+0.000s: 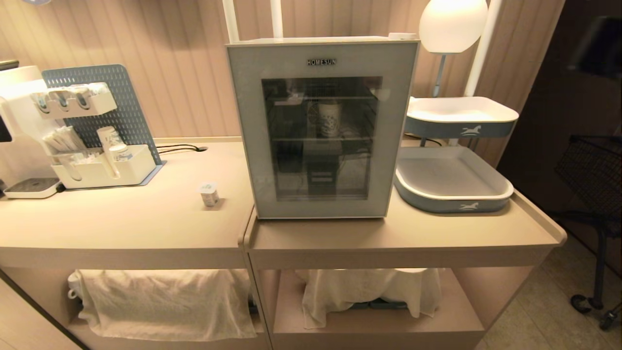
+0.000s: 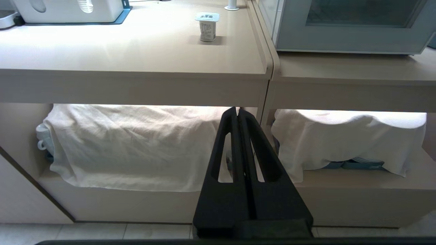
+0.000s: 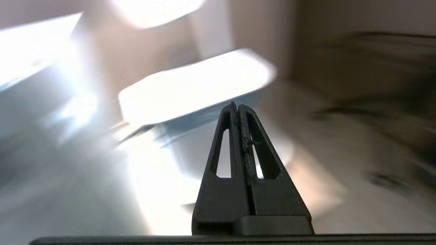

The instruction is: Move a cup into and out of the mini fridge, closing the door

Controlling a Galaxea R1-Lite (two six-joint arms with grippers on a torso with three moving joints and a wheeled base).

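Observation:
The small white cup (image 1: pixel 209 193) with a green-marked flat top stands on the left counter, a little left of the mini fridge (image 1: pixel 321 127). Its door (image 1: pixel 252 126) is closed, and a taller patterned cup shows through the glass on a wire shelf. In the left wrist view the cup (image 2: pixel 207 26) sits on the counter top above my left gripper (image 2: pixel 237 109), which is shut and empty, low in front of the shelf under the counter. My right gripper (image 3: pixel 236 105) is shut and empty, with a blurred white and blue tray (image 3: pixel 190 88) beyond it. Neither arm shows in the head view.
Two white and blue trays (image 1: pixel 495 187) stand right of the fridge, the upper one (image 1: pixel 461 116) raised, beside a lamp (image 1: pixel 452 24). A white organiser (image 1: pixel 104 167) with cups and a pegboard sits at the far left. White cloths (image 1: pixel 165 301) cover the shelves below. A dark cart (image 1: pixel 590 170) stands at the right.

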